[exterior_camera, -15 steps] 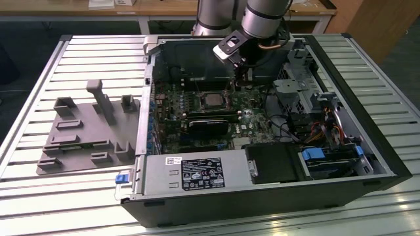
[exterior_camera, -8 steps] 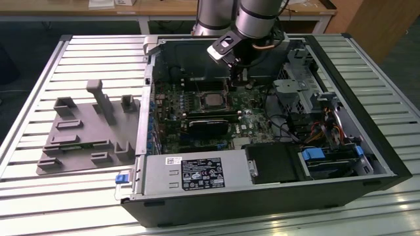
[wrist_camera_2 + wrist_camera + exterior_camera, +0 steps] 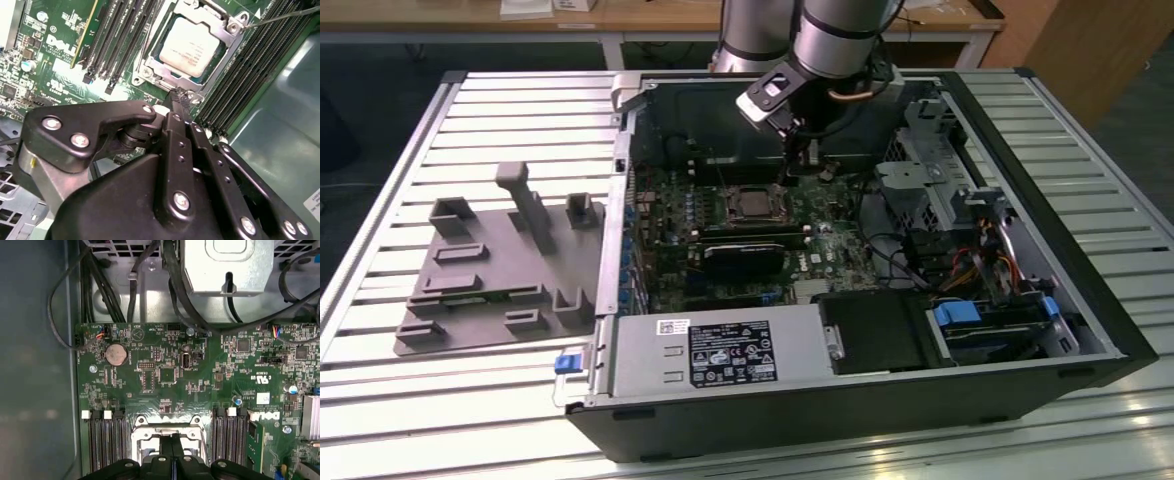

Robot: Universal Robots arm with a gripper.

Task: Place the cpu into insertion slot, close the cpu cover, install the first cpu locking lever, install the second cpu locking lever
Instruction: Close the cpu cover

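- chip: is lying flat in the socket on the green board; placing looks done.
- cover frame: is lying down over the chip's edges, with the chip's face showing through its window.
- gripper: is pinching its fingers together, tip at the socket's edge; whether it is nipping a lever is unclear.
- lever wire: is sticking out past one corner, seemingly not yet latched.

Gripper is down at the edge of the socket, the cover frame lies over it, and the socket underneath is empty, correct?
Not empty: the second wrist view shows the cpu seated in the insertion slot, its pale face framed by the cpu cover. The gripper is at the socket's edge, as you said.
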